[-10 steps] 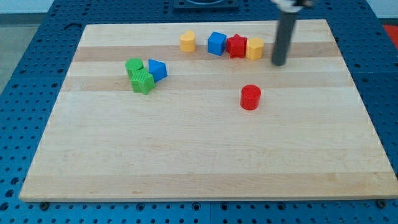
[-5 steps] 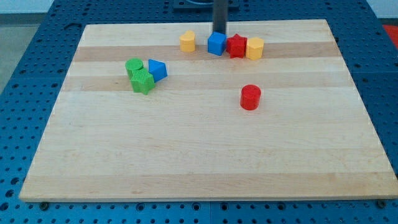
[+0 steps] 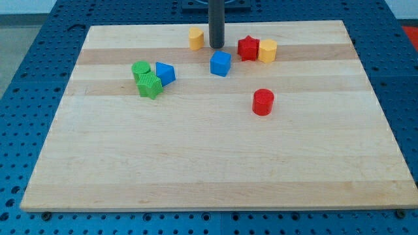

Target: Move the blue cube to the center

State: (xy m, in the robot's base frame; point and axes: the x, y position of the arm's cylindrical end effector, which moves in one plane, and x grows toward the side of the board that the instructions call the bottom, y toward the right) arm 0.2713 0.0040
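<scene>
The table [image 3: 215, 163] is a pale wooden board that fills most of the view, resting on a blue perforated surface [image 3: 26, 52]. My rod [image 3: 216, 19] comes down from the view's top edge — it carries no jaws, so nothing is spread, pressed together or pinching. My tip [image 3: 216, 46] rests on the table near the top edge, just at 12 o'clock of the blue cube [image 3: 221, 64], with a narrow gap between them.

The blue cube sits a little toward 12 o'clock from the table's middle, apart from every other block. At 4 o'clock of it, well apart, stands a red cylinder [image 3: 263, 102]. At 2 o'clock of it, a red star-shaped block [image 3: 247, 47] touches a yellow block [image 3: 267, 50] on its right side. A second yellow block [image 3: 196, 38] stands just at 10 o'clock of my tip.

Toward 9 o'clock of the blue cube lies a tight cluster — a green cylinder [image 3: 140, 69], a green ribbed block [image 3: 150, 85] and a blue wedge-like block [image 3: 165, 73], all touching.
</scene>
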